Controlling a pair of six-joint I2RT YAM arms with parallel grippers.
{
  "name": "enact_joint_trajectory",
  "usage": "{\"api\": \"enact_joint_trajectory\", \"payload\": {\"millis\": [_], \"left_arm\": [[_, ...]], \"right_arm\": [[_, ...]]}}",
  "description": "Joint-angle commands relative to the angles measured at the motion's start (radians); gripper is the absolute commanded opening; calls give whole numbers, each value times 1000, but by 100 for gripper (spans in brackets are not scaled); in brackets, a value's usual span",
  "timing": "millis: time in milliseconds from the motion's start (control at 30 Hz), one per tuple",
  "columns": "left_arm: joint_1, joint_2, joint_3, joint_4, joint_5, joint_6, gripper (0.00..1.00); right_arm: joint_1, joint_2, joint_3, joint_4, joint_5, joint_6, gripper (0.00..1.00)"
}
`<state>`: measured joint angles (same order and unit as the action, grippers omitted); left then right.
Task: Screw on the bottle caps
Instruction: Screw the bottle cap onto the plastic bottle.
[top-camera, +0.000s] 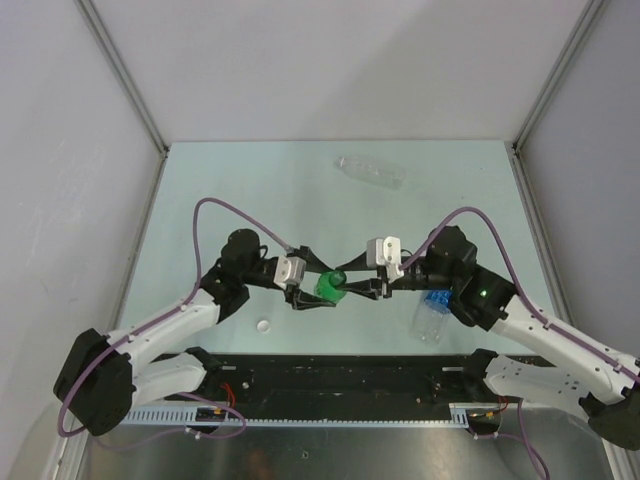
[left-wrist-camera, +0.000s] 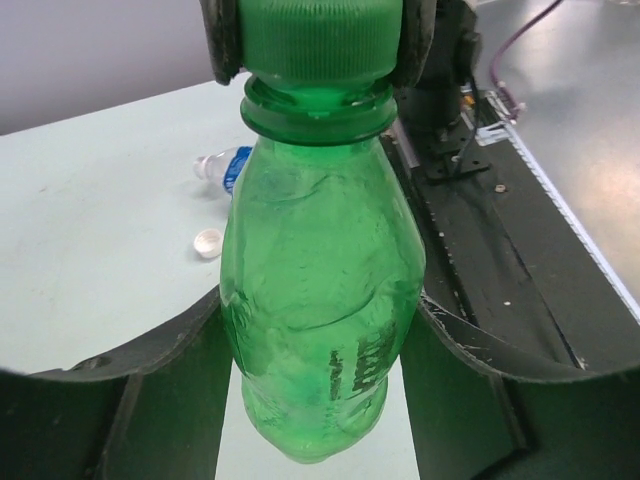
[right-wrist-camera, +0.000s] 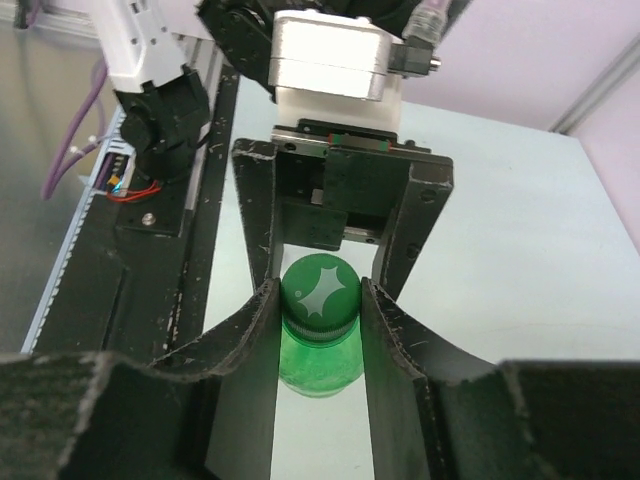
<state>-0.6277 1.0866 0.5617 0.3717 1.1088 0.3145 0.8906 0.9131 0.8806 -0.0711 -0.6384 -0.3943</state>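
Note:
The translucent green bottle (top-camera: 326, 287) hangs above the table between both arms. My left gripper (top-camera: 306, 296) is shut on its body (left-wrist-camera: 320, 300), one finger on each side. The green cap (right-wrist-camera: 320, 289) sits on the bottle's neck, and my right gripper (right-wrist-camera: 320, 300) is shut on it, both pads touching its sides. From the left wrist, the green cap (left-wrist-camera: 318, 40) shows between the right gripper's fingers (left-wrist-camera: 222, 40). A white cap (top-camera: 263, 325) lies loose on the table. The blue-labelled bottle (top-camera: 432, 315) and the clear unlabelled bottle (top-camera: 370, 172) both lie on their sides.
A black rail (top-camera: 340, 375) with the arm bases runs along the near table edge. Grey walls (top-camera: 80, 150) close in the left, back and right sides. Purple cables (top-camera: 215, 215) loop above both arms.

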Motion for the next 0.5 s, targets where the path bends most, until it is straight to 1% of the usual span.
{"api": "enact_joint_trajectory", "payload": {"millis": [0,100,133,200,267,300,400,467], "left_arm": [[5,-42,73,29,-211,-40,7],[-4,-49,93,30,-398,-75,8],[-14,-49,97,33,-471,-73,7],[-47,-47,103,41,-643,-59,6],[-86,-37,113,54,-823,-40,6],[-103,-27,122,69,-908,-39,6],[-137,34,158,89,-1073,-46,5],[-154,82,180,98,-1166,-53,1]], "right_arm": [[5,26,14,22,64,112,20],[5,51,13,70,194,215,18],[6,61,14,96,265,273,17],[7,97,14,146,479,442,9],[21,141,14,161,675,559,3],[35,170,14,166,770,585,1],[70,242,13,202,1034,713,0],[83,273,14,226,1157,826,0]]}}
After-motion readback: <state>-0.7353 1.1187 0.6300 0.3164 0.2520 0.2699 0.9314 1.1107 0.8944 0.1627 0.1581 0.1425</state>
